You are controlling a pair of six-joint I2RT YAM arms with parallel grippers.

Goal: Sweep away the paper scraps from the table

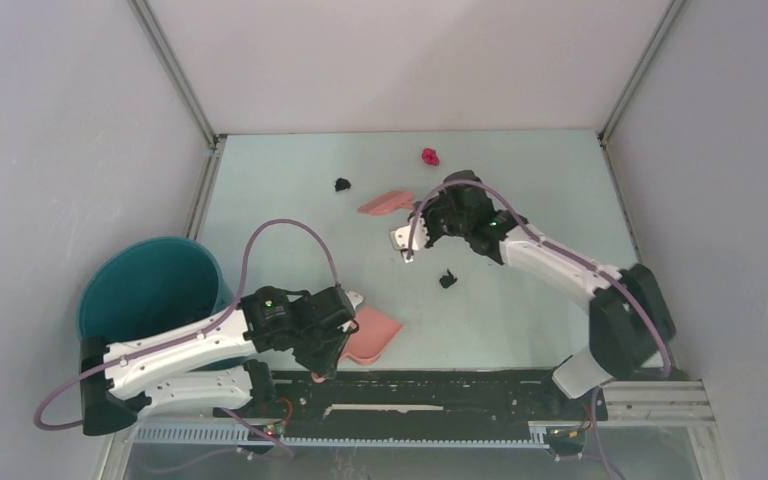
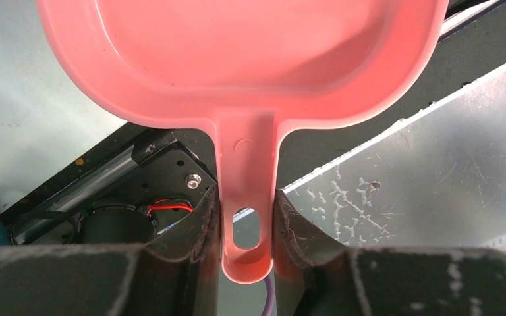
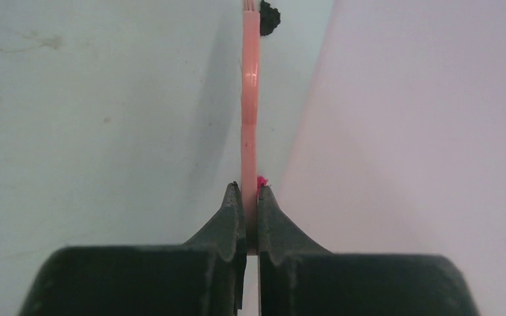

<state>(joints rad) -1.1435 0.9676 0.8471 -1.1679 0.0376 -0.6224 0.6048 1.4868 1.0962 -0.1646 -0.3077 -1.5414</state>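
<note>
Finding: three paper scraps are visible on the desk, two in its far half and one slightly nearer than the middle. None shows in the visible part of the dustpan.

Right claw: pressed together on the thin edge of the brush. The brush's long axis runs from the claw out to the left, low over the desk.

Left claw: pinching the dustpan's handle from both sides just above the hanging hole. The pan sits at the near edge, close to the arm bases, with the teal bucket to its left.

Positions of the scraps:
- The far black scrap lies just beyond the brush tip, to the left and slightly farther away.
- The magenta scrap lies on the far side of the right claw, near the far edge.
- The near black scrap lies on the near side of the right claw, between it and the pan.

Governing relation: the right arm is nearer to all three scraps, while the dustpan is well apart from them, near and to the left. In my judgement, the brush must go beyond the two far scraps and draw them toward the near left, and the pan must come forward to meet the stroke.

Risk: a wad may roll wide of the pan's mouth.
</note>
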